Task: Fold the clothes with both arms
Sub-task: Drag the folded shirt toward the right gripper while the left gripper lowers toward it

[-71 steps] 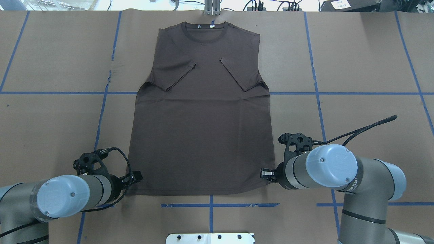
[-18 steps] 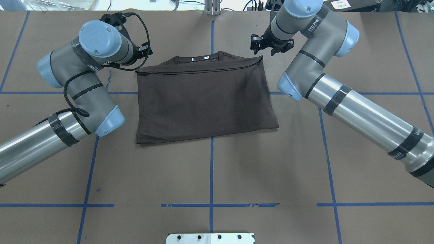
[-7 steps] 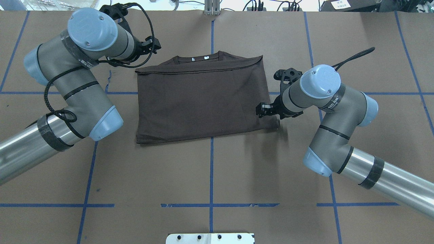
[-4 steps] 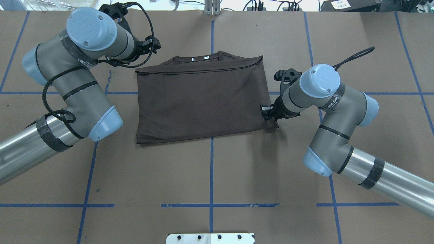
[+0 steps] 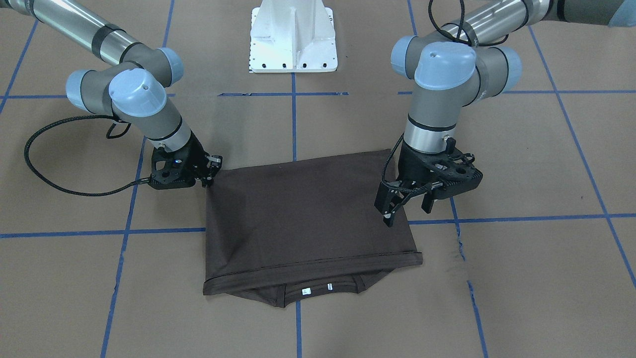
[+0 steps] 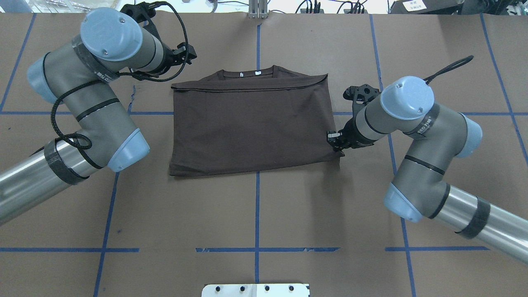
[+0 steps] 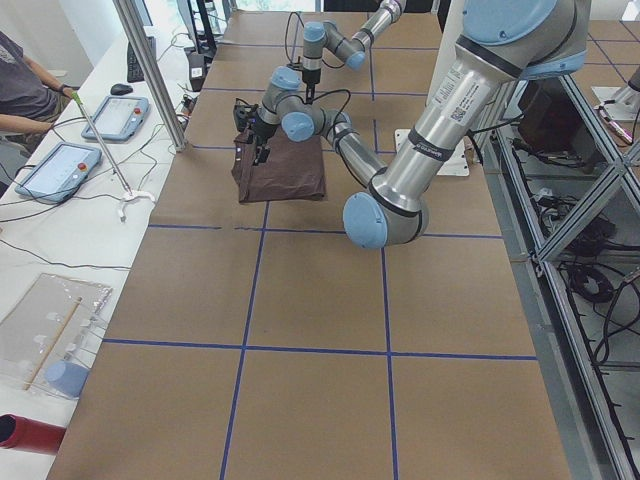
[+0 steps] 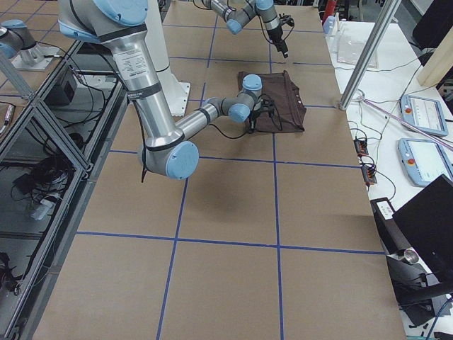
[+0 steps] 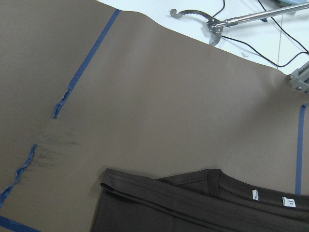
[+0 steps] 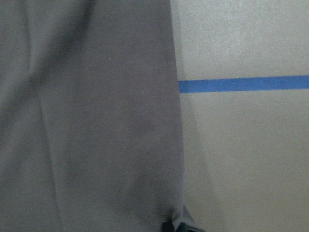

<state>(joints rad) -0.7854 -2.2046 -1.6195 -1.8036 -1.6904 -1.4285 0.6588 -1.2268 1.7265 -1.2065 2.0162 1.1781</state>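
Across the brown paper tabletop, gridded with blue tape, I count twelve o'clock as the edge farthest from the robot. The T-shirt lies folded in half, a little past the table's middle toward twelve. Its long axis runs from nine to three. The collar points to twelve and the folded edge faces six.

The hem stops just short of the shoulders. The round ribbed collar and two small white neck labels show beyond it. The cloth is a thin, matte, dark grey-brown knit, mostly smooth with a few soft creases. Its outline is a rough rectangle, slightly skewed, and the hem line climbs a touch toward three.

The right gripper sits at the shirt's four o'clock corner. Its fingers are clenched on the cloth, which draws up to a small point at the tips. That wrist's view shows the straight side edge of the shirt against the paper, with a tape line running off it.

The left gripper hangs in the air off the ten o'clock corner. Its fingers are spread, with nothing between them, and it is clear of the cloth. Its wrist view looks down on that corner, where the stitched hem lies over the layer beneath.

Both arms are silver-grey tubes with pale blue caps.
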